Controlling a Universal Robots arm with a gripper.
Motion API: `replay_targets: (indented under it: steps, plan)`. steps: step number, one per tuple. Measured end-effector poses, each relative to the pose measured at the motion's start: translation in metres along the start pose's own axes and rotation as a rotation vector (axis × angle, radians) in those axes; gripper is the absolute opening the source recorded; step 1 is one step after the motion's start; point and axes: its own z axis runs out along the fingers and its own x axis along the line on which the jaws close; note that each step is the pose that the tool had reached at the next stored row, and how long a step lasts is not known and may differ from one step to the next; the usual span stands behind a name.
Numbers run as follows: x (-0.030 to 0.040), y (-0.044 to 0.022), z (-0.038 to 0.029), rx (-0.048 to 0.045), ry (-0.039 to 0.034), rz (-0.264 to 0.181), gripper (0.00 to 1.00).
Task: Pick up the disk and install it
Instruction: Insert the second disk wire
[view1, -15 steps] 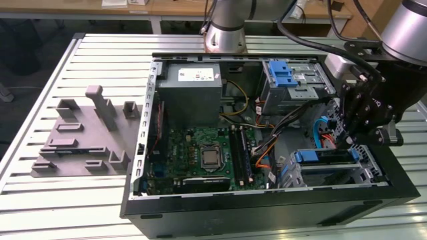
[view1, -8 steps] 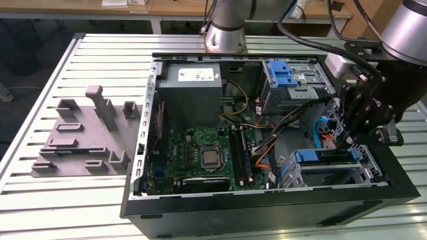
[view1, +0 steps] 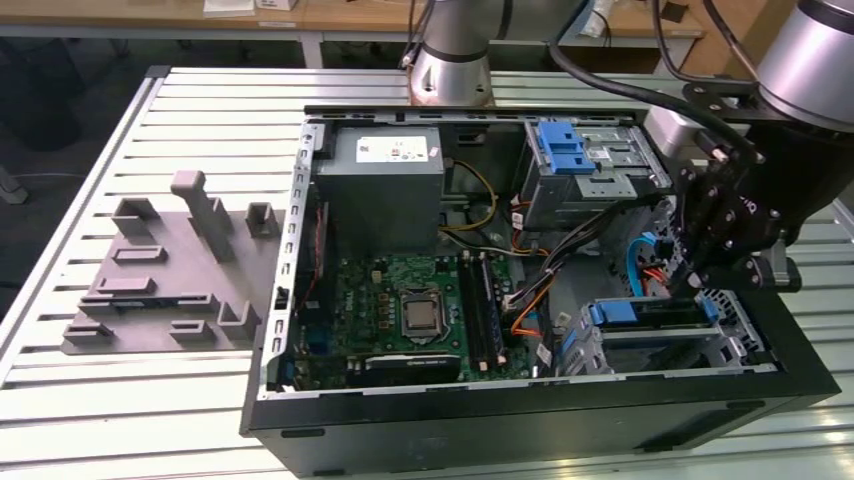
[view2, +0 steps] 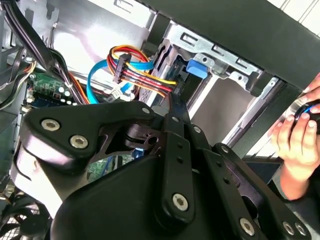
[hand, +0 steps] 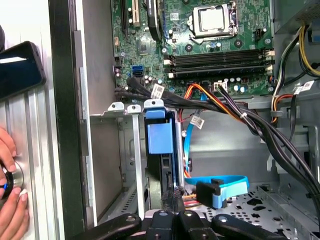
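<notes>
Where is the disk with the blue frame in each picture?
Exterior view: the disk sits in the silver cage, in the case corner at the exterior view's right.
First wrist view: the disk stands on edge in that cage, blue frame towards the camera.
Second wrist view: a blue bit of the disk peeks from the cage.
Shared landmark: the light blue cable beside the cage.

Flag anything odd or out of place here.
A person's hand sits just outside the black computer case, close to where the arm is working. Inside, a blue flat cable lies loose on the perforated metal floor, and its connector looks unplugged.
</notes>
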Motion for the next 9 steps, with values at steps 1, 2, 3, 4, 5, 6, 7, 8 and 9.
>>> replay_targets:
  steps: [1,2,3,4,5,6,7,8,9]
  plan:
    - [0.0001,0.0016,0.0,0.0002,0.0,0.0,0.11]
    - [0.0003,0.003,0.0,0.0004,0.0,0.0,0.11]
    - [0.0004,0.004,-0.0001,0.0006,0.0001,0.0,0.11]
    - [0.0005,0.0044,-0.0007,0.0006,0.0003,0.0,0.11]
    - [0.0006,0.0045,-0.0019,0.0007,0.0003,0.0,0.11]
    - [0.0008,0.0044,-0.0042,0.0007,0.0002,0.0,0.11]
    - [0.001,0.0044,-0.0067,0.0007,0.0,0.0,0.11]
    - [0.0013,0.0045,-0.009,0.0007,0.0,0.0,0.11]
    - [0.0014,0.0045,-0.0109,0.0007,0.0,0.0,0.11]
